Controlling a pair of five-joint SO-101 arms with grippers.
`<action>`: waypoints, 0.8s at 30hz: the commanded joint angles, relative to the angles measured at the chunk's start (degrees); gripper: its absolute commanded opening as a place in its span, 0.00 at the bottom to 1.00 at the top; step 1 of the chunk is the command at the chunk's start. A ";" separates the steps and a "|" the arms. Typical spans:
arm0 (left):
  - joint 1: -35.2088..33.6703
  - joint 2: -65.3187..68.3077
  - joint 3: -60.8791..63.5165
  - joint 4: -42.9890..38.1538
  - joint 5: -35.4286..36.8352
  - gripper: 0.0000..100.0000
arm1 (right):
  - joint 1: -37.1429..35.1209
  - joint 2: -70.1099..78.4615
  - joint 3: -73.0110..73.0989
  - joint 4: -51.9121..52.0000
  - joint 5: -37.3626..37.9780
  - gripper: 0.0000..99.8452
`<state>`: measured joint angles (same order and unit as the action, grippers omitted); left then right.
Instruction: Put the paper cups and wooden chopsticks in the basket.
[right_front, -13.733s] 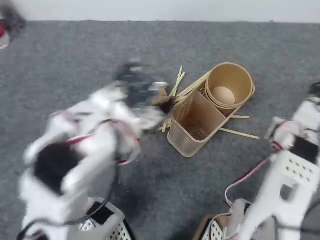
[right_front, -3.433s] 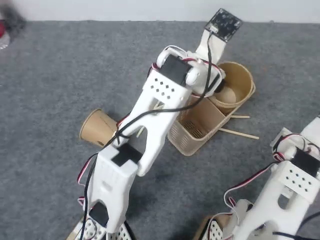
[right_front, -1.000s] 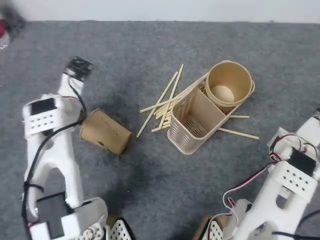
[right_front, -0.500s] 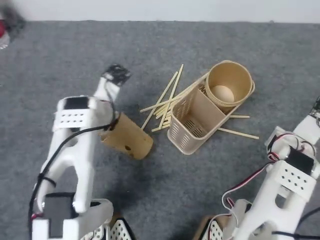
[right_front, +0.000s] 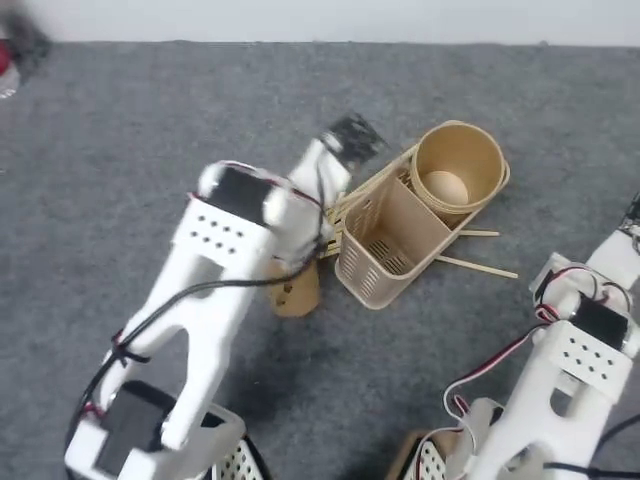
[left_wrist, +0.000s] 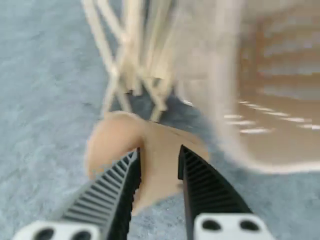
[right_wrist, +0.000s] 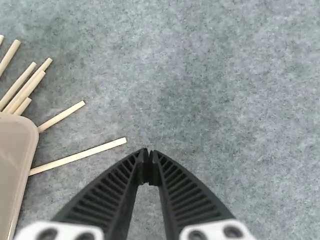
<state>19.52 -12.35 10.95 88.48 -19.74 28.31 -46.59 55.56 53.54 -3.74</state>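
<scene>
1. Left wrist view: the left gripper (left_wrist: 159, 151) has its jaws above a brown paper cup (left_wrist: 112, 145), with cup wall showing in the narrow gap between them. The blur hides which end is the cup's mouth.
2. Just past the cup, loose wooden chopsticks (left_wrist: 130, 50) lie fanned on the grey carpet (left_wrist: 45, 75). The slotted basket (left_wrist: 280, 115) rises close beside the cup and is not touching it.
3. High view: the cup (right_front: 297, 293) lies on the carpet under the left arm's wrist. Its long axis runs roughly from the chopstick pile toward the robot's base. The basket (right_front: 375, 280) sits immediately to the cup's right with its open mouth tilted upward. By my reading, the coming move is a short reach down to grip the cup.
4. Inside the basket, nested paper cups (right_front: 455, 185) stand at its far end, as far as I can tell.
5. Right wrist view: the right gripper (right_wrist: 149, 167) has its jaws pressed together on nothing above bare carpet. Two stray chopsticks (right_wrist: 77, 156) lie off to its left. The left arm is plainly the nearer one to the basket mouth.
</scene>
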 joint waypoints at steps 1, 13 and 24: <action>2.64 -1.85 -1.19 1.58 0.70 0.12 | -0.66 -1.45 -0.35 -0.48 0.88 0.01; -4.13 -2.37 -2.07 2.02 -2.73 0.12 | -0.57 -1.45 -0.35 -0.48 0.97 0.01; -37.19 2.99 5.76 -26.11 -11.16 0.12 | -0.84 -1.10 -0.35 -0.84 0.97 0.01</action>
<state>-11.25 -11.91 12.53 67.82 -23.08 28.31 -46.59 55.56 53.54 -3.74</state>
